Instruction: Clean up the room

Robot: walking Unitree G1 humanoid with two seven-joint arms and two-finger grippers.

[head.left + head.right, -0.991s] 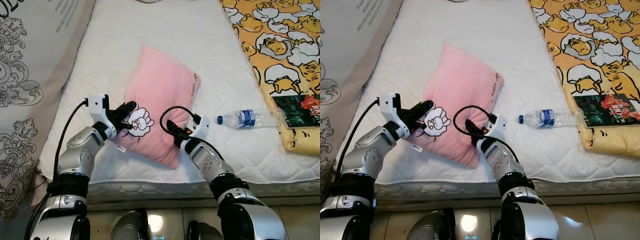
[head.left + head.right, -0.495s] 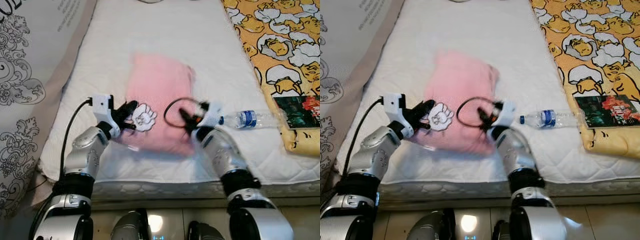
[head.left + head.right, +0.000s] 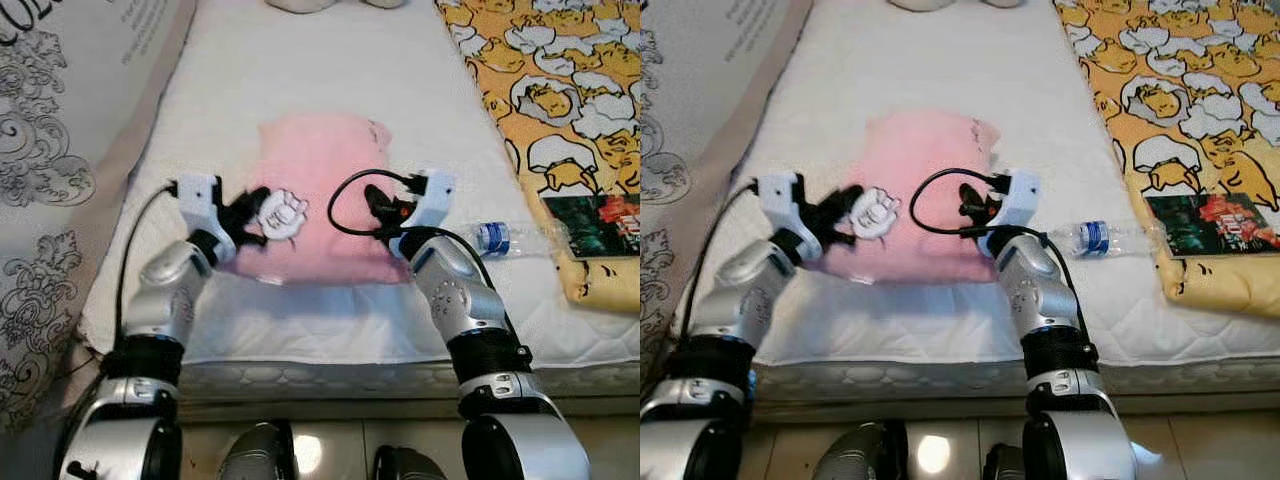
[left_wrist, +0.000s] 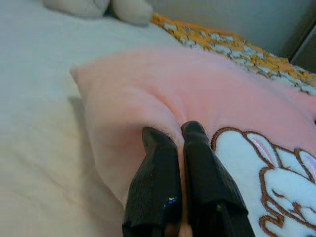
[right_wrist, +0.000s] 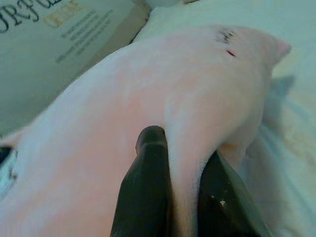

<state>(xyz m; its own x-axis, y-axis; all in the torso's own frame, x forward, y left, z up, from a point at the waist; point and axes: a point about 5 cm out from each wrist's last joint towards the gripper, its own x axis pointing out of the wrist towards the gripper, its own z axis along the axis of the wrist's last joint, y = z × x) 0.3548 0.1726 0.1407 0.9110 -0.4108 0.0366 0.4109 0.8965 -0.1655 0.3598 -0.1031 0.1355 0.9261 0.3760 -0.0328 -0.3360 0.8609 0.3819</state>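
Both grippers pinch the pink pillow (image 3: 318,200) at its near edge: the left gripper (image 4: 178,134) clamped beside the rabbit patch (image 3: 281,213), the right gripper (image 5: 181,148) on the opposite corner, likely to carry it level. It hangs over the mattress (image 3: 330,60); a bottle (image 3: 505,238) lies beyond.

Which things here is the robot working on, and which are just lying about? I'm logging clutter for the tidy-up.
In hand:
- pink pillow, pinched by left gripper and right gripper

Lying about:
- water bottle on the white mattress
- book on the yellow blanket
- patterned quilt
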